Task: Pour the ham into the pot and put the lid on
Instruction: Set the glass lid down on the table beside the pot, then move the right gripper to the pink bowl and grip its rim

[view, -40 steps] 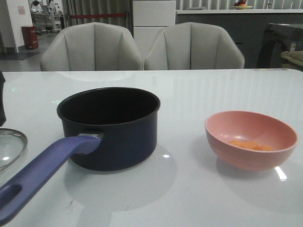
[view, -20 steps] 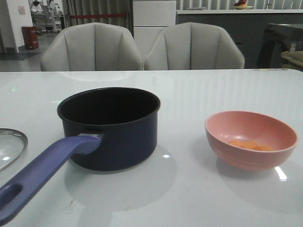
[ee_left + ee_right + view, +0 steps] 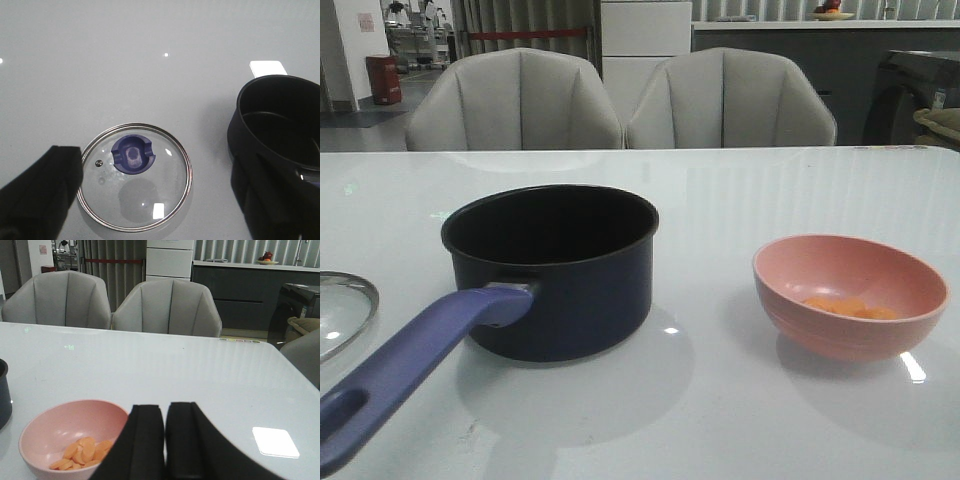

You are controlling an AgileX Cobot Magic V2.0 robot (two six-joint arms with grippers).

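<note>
The dark navy pot (image 3: 555,270) stands left of centre, its purple-blue handle (image 3: 410,370) pointing toward the front left. It looks empty. The glass lid (image 3: 340,310) lies flat at the table's left edge, mostly cut off. In the left wrist view the lid (image 3: 165,200) with its blue knob (image 3: 133,154) lies below my left gripper (image 3: 155,160), which is open wide and empty above it. The pot (image 3: 280,120) is beside it. The ham (image 3: 850,306) lies in the pink bowl (image 3: 850,295) on the right. My right gripper (image 3: 165,407) is shut and empty, just beside the bowl (image 3: 65,425).
Two grey chairs (image 3: 620,100) stand behind the table's far edge. The white tabletop (image 3: 720,210) runs bare between pot and bowl. Neither arm shows in the front view.
A dark part of the left arm at the front view's left edge has gone out of view. Pot, lid and bowl have not moved.
</note>
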